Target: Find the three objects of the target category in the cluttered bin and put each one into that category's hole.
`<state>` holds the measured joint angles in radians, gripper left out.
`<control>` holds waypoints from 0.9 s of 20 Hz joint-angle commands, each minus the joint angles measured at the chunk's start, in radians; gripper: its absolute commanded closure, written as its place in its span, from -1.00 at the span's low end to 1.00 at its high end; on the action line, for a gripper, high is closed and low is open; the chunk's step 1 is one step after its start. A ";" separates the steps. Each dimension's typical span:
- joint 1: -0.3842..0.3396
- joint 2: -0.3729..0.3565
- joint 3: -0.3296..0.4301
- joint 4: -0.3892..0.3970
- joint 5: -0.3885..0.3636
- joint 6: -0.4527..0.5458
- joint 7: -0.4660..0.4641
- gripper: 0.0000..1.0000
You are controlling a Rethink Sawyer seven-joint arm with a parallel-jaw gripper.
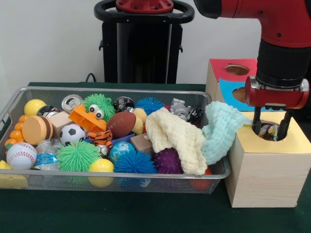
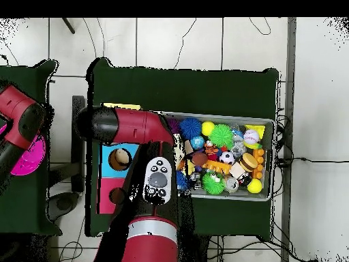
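**Front view: crinkly object between the fingers at the yellow hole**

A small, shiny, crumpled object [image 1: 268, 130] sits in the hole of the yellow-topped wooden box [image 1: 265, 177], between the two dark fingers of the gripper [image 1: 270, 127]. The fingers stand apart on either side of it; whether they press it is unclear. A pale green cloth [image 1: 219, 130] drapes from the mesh bin [image 1: 116, 175] onto the box. The overhead view hides the gripper under the arm [image 2: 140, 126] but shows blue and red box tops [image 2: 109, 179].
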<state>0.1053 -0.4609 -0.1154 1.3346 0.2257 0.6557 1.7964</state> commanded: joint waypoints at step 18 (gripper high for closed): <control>0.055 -0.002 -0.199 -0.037 -0.011 -0.361 0.289 -1.00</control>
<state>0.2118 -0.4324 -0.2279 1.3368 0.2208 0.5301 1.8285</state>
